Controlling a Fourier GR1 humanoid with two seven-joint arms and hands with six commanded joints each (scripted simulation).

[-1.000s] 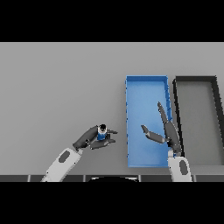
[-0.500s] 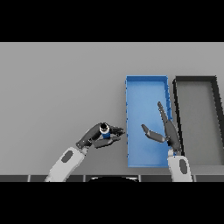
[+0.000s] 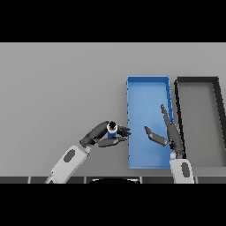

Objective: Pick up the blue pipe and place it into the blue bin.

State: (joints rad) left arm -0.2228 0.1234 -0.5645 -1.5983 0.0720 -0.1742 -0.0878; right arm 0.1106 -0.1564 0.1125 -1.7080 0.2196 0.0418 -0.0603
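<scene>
A short blue pipe (image 3: 112, 129) with a dark open top stands upright in my left hand (image 3: 99, 135), whose fingers and thumb are curled round it. The hand holds it just left of the blue bin (image 3: 147, 91), near the bin's front left side. My right hand (image 3: 170, 132) hovers over the bin's front right part, fingers straight and thumb spread, holding nothing.
A black bin (image 3: 197, 81) stands directly right of the blue bin, its long wall touching or nearly touching it. Grey table (image 3: 57, 88) stretches to the left and far side.
My left hand has carried the pipe to the right, closer to the blue bin's left wall. The right hand has barely moved.
</scene>
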